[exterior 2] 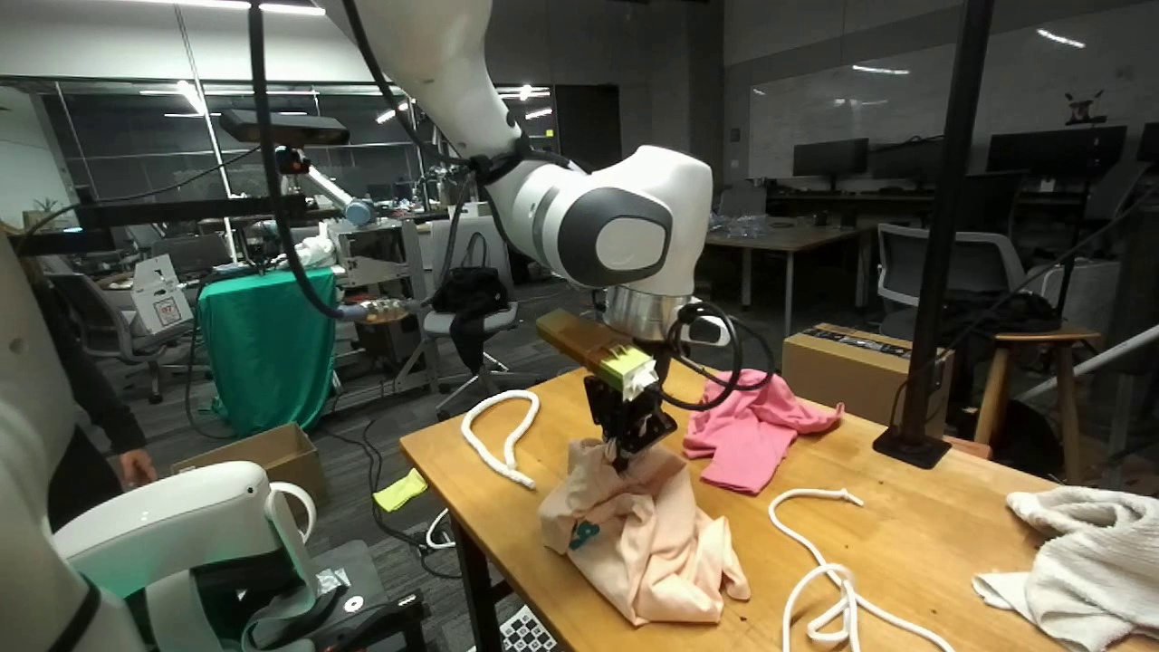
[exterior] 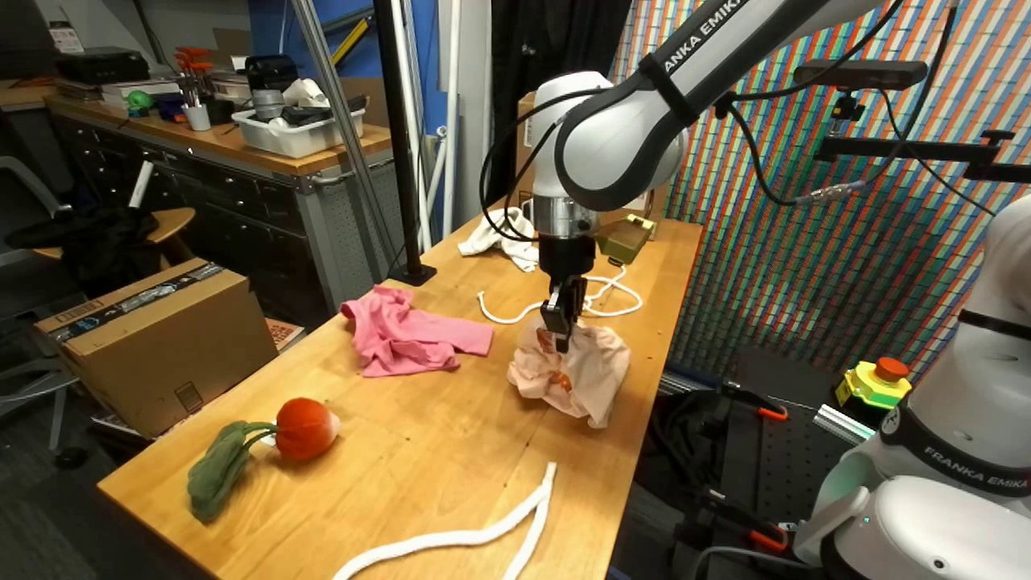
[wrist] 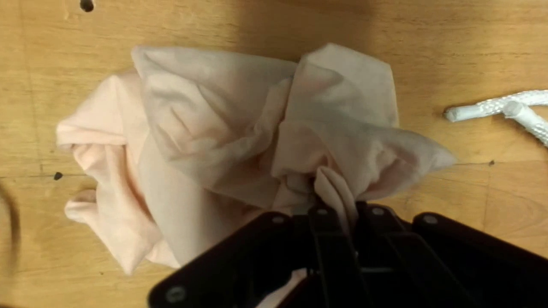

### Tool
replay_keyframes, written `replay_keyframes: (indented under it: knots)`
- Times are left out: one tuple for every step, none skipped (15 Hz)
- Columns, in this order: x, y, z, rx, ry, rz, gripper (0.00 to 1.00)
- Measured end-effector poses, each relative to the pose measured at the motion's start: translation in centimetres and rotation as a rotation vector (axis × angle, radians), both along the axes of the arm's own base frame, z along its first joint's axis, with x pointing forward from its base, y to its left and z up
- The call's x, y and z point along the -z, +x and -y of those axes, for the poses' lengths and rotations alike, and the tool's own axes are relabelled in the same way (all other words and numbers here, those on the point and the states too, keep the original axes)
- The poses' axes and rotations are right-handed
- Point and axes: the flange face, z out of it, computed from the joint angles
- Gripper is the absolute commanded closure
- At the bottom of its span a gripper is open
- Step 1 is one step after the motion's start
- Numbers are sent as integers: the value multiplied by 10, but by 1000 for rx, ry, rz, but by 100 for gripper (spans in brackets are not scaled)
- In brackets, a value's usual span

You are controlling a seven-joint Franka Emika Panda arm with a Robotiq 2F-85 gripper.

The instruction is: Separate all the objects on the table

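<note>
My gripper (exterior: 562, 345) is shut on a fold of a crumpled peach cloth (exterior: 600, 372). In an exterior view its fingers (exterior 2: 623, 457) pinch the top of the peach cloth (exterior 2: 638, 552); in the wrist view the fold comes out between the fingertips (wrist: 349, 209). The bulk of the cloth (wrist: 205, 119) lies on the table. A pink cloth (exterior: 411, 338) lies apart, beyond a bare strip of wood. White ropes lie near (exterior: 451, 538) and far (exterior: 624, 308). A white towel (exterior: 503, 240) is at the far end. A plush red vegetable toy (exterior: 304, 428) lies at a corner.
A black post (exterior 2: 933, 272) stands on a base at the table's edge, near the pink cloth. An olive block (exterior 2: 611, 358) with cables sits at my wrist. A cardboard box (exterior: 161, 346) is beside the table. Another robot arm (exterior: 950, 451) stands off the opposite edge.
</note>
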Motion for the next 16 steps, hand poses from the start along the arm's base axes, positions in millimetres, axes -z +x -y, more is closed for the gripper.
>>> replay_keyframes:
  knots:
    - [7,0,1,8,-3,-8,95]
    - [14,-1,1,17,-5,-18,95]
    - [20,-2,2,25,-8,-29,95]
    - [25,-2,3,33,-10,-37,95]
    - [30,-3,4,42,-12,-43,95]
    - [33,-3,5,50,-14,-48,95]
    - [36,-3,7,56,-15,-52,95]
    - [38,-3,7,59,-16,-56,95]
    - [40,-4,8,61,-16,-58,95]
    - [42,-4,8,61,-17,-58,95]
    - [43,-3,8,61,-17,-55,95]
    - [44,-3,7,59,-17,-52,95]
    - [44,-3,4,54,-15,-52,95]
    - [45,-4,0,48,-7,-52,95]
    - [46,-4,-6,40,7,-53,95]
    - [46,-5,-12,32,28,-55,95]
